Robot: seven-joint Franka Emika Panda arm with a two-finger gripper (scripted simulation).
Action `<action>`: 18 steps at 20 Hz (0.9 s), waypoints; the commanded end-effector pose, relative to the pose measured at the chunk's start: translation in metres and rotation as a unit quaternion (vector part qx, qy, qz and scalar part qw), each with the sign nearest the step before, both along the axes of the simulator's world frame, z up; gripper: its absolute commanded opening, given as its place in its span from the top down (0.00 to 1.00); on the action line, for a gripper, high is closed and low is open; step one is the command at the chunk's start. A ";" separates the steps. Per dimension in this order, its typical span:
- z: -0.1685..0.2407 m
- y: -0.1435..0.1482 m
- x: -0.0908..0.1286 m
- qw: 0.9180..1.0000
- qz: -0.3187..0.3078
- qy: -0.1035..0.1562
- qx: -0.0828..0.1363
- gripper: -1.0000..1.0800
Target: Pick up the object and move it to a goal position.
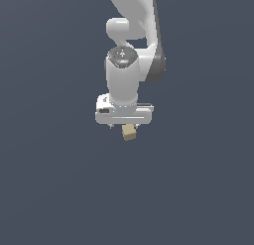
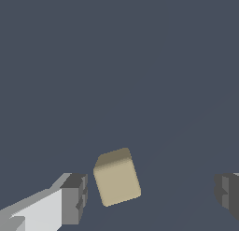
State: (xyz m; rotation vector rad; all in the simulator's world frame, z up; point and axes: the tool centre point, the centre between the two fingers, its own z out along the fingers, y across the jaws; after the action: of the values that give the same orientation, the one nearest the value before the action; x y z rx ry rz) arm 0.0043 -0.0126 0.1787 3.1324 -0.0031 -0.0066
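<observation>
Between the fingers (image 2: 73,197): block (image 2: 116,177), unclamped.
Gripper (image 2: 151,193) spread wide, nearer one finger, touching neither; arm (image 1: 122,75) pointing straight down.

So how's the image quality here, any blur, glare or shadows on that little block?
Exterior view: sharp, flat lighting, no glare; the tan block shows no cast shadow. Wrist view: also sharp, the block's top face darker than its front, no blur, and the gripper fingers evenly lit.

Matte tan block (image 2: 116,177); smooth white gripper (image 2: 150,196), dark grey pads (image 2: 74,197).
</observation>
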 end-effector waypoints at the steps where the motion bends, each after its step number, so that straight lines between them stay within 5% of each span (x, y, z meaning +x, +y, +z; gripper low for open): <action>1: 0.000 0.000 0.000 1.000 0.000 0.000 0.000 0.04; 18: -0.013 0.006 -0.008 1.000 0.015 -0.003 0.005 0.04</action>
State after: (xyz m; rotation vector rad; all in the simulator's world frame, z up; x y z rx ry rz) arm -0.0015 -0.0073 0.1695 3.1424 0.0291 0.0043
